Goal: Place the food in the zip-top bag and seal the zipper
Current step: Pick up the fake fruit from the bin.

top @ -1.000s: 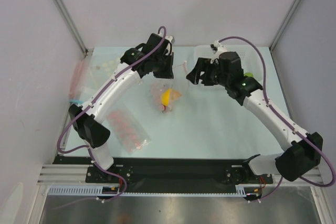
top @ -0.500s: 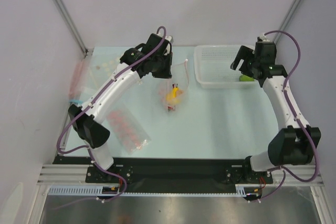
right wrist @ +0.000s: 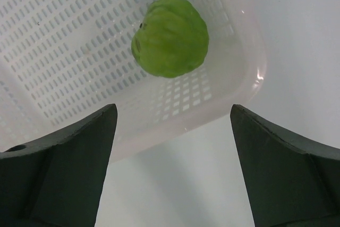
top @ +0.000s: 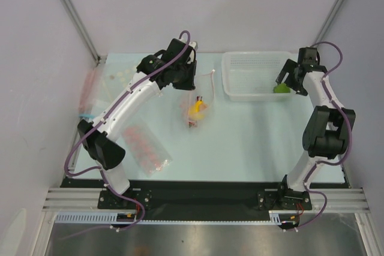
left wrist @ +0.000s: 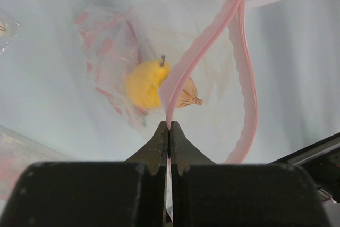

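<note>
Our right end effector (right wrist: 172,109) has swung right, wide open above the green fruit (right wrist: 170,36) in the far-right basket (right wrist: 64,51). Our left end effector (left wrist: 169,127) still pinches the zipper (left wrist: 186,68); the bag (top: 189,107) lies centrally.

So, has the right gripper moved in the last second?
Yes. The right gripper swung rightward, from the white basket's left end to its right end, above the green fruit.

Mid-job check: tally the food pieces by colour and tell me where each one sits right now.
Yellow fruit: 1, in the bag
Beige bulb: 1, in the bag
Red chili: 1, in the bag, mostly hidden under the yellow one
Green fruit: 1, in the basket
Total: 4
</note>
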Controlling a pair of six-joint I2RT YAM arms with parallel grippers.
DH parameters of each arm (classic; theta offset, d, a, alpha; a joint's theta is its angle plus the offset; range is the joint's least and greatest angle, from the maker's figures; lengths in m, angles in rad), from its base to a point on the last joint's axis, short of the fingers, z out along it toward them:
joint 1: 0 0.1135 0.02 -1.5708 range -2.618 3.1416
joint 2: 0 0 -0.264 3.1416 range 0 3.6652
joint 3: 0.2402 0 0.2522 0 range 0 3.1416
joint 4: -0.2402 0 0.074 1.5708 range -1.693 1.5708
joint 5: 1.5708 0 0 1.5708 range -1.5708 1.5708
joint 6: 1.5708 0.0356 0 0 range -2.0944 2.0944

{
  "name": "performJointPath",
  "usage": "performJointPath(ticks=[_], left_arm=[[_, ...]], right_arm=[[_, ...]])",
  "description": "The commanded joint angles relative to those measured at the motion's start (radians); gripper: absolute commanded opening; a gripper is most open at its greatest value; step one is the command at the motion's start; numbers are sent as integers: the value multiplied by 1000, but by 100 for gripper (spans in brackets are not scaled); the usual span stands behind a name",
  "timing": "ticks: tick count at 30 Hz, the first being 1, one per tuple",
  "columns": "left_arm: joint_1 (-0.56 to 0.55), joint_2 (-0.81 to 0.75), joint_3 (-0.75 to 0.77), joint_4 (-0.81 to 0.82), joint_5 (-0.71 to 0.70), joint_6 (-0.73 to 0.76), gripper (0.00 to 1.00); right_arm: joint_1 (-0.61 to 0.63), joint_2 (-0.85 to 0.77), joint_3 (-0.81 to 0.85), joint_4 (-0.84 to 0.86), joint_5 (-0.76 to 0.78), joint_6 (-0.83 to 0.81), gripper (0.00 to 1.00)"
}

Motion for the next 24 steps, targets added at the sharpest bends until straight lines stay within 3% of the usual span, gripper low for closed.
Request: performJointPath(ticks=[1,16,24], left_arm=[[-5,-27,21,11,-10,25,0],[-5,14,60,8,-5,25,0],[-5,51,86,14,12,13,0]], right_arm=[[6,72,85,19,-4,-21,93],[9,293,194,-6,18,-42,83],[10,243,213,0,-51,-48,51]])
